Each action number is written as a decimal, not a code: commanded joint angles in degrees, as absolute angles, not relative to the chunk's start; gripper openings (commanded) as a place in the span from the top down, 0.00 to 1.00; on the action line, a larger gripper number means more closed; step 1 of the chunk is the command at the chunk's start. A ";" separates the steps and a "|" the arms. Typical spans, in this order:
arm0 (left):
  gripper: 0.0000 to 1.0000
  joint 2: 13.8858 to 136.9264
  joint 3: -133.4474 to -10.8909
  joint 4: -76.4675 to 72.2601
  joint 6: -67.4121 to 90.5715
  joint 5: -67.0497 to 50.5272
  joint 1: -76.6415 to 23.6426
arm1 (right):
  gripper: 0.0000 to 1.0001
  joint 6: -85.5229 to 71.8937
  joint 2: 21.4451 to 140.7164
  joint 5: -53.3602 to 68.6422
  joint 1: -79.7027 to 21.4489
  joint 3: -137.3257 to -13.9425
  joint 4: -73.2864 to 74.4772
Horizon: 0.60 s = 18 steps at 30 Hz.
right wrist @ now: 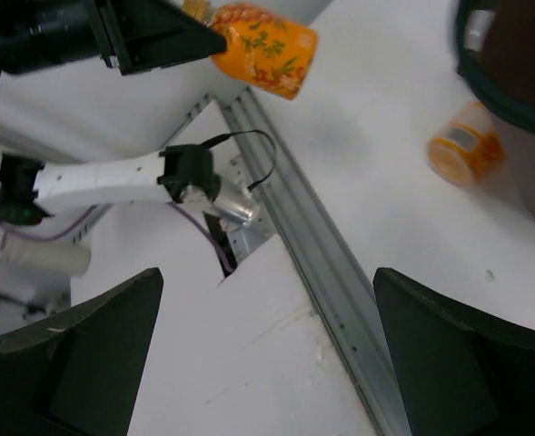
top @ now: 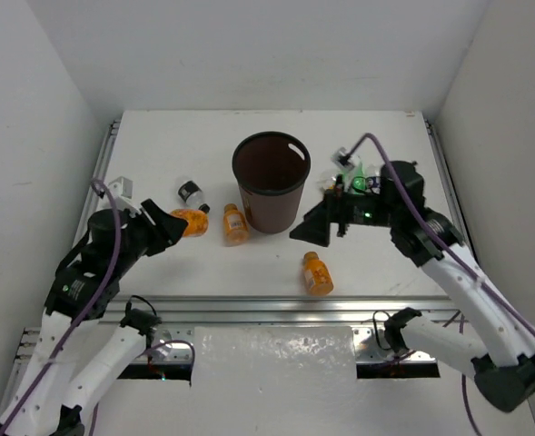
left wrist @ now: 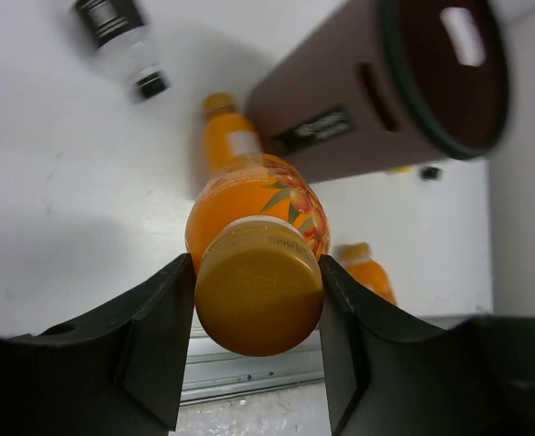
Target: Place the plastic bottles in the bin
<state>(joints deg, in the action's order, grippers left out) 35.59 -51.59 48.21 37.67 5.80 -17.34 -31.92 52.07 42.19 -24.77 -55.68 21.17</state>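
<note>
My left gripper (top: 178,223) is shut on the cap end of an orange bottle (top: 193,221) and holds it left of the dark brown bin (top: 272,148). The left wrist view shows the fingers (left wrist: 158,318) clamped on its cap (left wrist: 260,291). A second orange bottle (top: 235,223) lies against the bin's left foot and a third (top: 318,272) lies near the front rail. A clear dark-labelled bottle (top: 191,193) lies behind my left gripper. A green bottle (top: 359,179) and a clear one (top: 342,156) lie by my right arm. My right gripper (top: 305,232) is open and empty. The held bottle has a golden-yellow cap.
A metal rail (top: 276,307) runs along the table's near edge. White walls (top: 49,109) close in the table on the left, right and back. The right wrist view shows the rail (right wrist: 321,254), the bin's side (right wrist: 521,118) and the second orange bottle (right wrist: 465,145).
</note>
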 commanded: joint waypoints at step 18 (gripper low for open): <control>1.00 33.84 -59.15 36.13 28.82 -43.68 -17.75 | 0.01 -0.44 81.12 41.83 -55.10 -75.32 13.71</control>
